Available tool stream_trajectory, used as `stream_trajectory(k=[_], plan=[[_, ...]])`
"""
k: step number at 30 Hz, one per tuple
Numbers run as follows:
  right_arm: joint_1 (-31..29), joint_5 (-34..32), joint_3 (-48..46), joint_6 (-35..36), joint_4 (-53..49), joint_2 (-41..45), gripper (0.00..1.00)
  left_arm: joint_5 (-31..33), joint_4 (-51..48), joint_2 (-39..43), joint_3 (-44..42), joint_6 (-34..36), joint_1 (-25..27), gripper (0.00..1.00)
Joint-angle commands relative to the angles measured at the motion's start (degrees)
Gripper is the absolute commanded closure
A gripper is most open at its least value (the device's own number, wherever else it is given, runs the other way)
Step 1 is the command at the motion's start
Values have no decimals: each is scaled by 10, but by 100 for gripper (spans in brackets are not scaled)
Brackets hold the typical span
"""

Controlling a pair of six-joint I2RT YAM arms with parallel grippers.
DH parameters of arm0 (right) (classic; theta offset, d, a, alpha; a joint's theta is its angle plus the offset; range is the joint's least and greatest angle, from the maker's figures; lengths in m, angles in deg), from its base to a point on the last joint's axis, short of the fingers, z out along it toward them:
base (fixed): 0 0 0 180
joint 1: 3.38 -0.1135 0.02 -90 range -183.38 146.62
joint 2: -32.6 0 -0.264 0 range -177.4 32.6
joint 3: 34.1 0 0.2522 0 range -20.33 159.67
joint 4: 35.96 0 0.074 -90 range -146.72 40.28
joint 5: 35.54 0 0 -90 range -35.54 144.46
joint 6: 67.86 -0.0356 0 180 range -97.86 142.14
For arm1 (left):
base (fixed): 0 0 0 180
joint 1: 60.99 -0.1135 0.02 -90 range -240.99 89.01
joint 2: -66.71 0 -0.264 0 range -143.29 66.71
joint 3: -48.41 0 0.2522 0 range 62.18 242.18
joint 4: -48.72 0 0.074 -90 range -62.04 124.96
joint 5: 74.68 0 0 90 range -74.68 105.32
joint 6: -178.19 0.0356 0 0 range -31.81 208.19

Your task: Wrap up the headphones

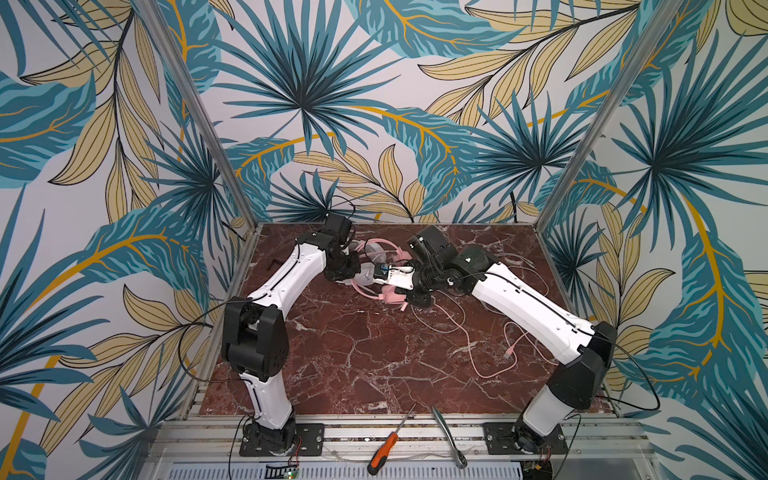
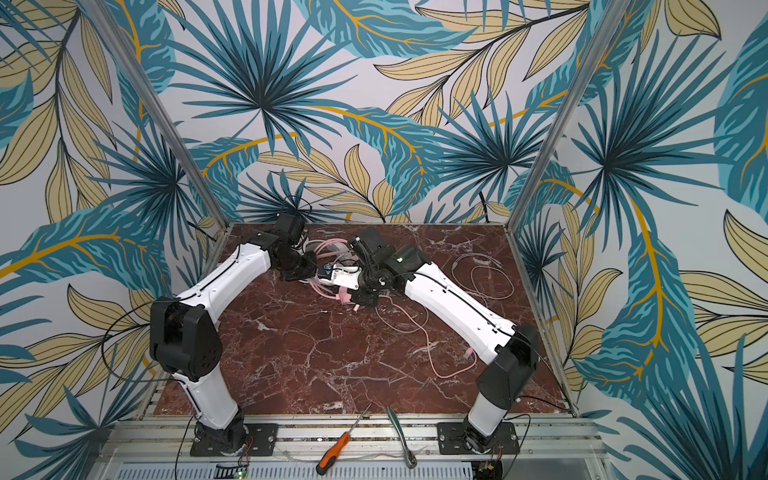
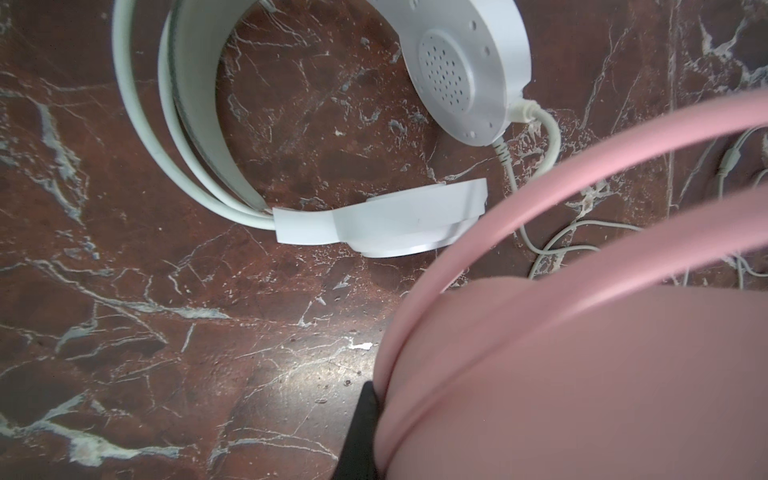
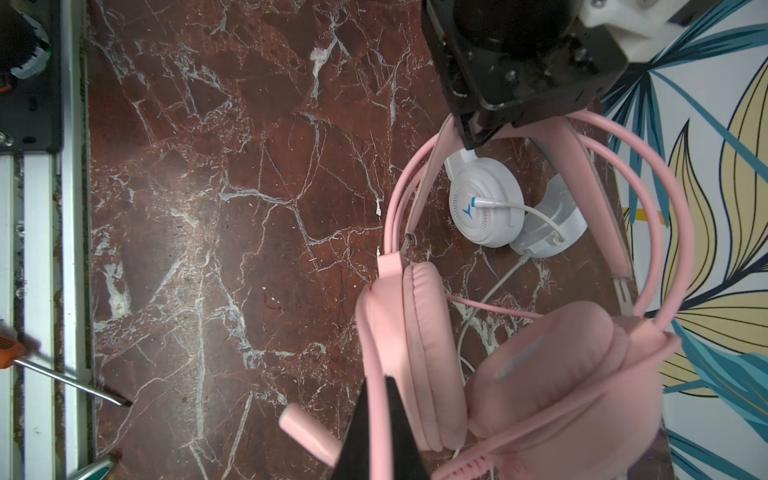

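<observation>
Orange-handled screwdriver [image 1: 384, 451] and ratchet [image 1: 449, 436] lie on the front rail, at the lower edge in both top views. Beyond them, a pink cable [image 1: 508, 353] trails loose on the marble worktop [image 1: 353, 361], right of centre. Mid-frame, the pink headset [image 4: 552, 374] is held between the arms. Right gripper [image 4: 376, 388]: jaws clamped on a thin pink strand beside one cup. Left gripper [image 4: 478, 135]: jaws together on the headband. Only the wrist views show the white headset [image 3: 469, 62] clearly, lying on the worktop farther back.

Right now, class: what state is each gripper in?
Left gripper: shut on the pink headphones, at the headband.
Right gripper: shut on the pink headphones, beside a cup.
</observation>
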Motion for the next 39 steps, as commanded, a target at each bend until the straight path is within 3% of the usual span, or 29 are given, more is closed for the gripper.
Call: stream_trajectory(k=[1,12,24,30,39], plan=[[-5,-21,38,23,-21,-20,100,2,-2,-7,20,20,12,100],[-5,-133,59,63,-3,-50,100,15,-34,-9,18,84,24,100],[24,-114,87,29,18,-90,100,17,-34,18,-15,126,32,100],[40,-101,142,7,-19,-129,100,25,-34,26,-19,148,45,100],[74,-95,165,-50,-24,-146,90,25,-34,51,-55,161,45,100]])
